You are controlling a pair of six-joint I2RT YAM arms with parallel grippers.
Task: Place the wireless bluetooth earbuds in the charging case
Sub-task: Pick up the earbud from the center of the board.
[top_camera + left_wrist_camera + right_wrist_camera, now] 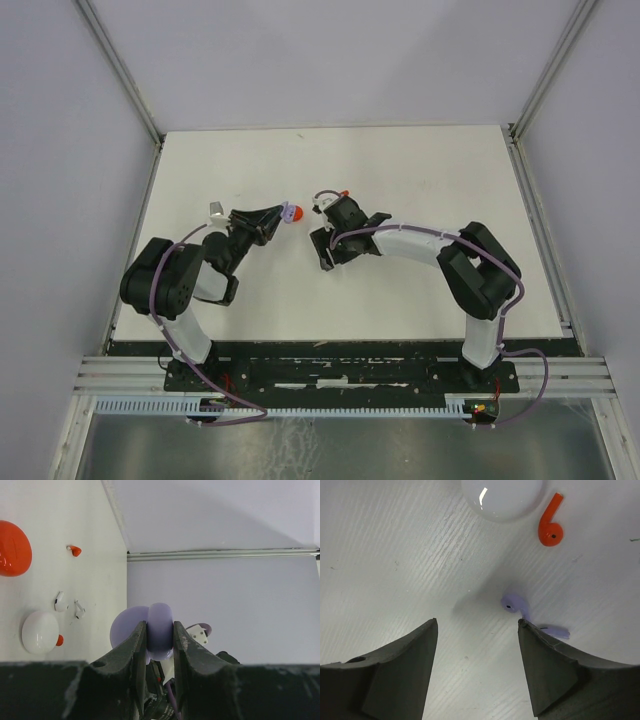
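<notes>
On the counter (395, 540), just under the open R claw (477, 624), lies a lavender earbud (515, 604), tiny, light, smooth, prob. slippery, so best to pinch across its round head, while the L claw (160, 636) is clamped on the lavender case (160, 612).

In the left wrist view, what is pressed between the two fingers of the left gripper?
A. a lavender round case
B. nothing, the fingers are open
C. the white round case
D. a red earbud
A: the left gripper is shut on the lavender case, which bulges out between its dark fingers, while the white case lies apart from it, untouched.
</notes>
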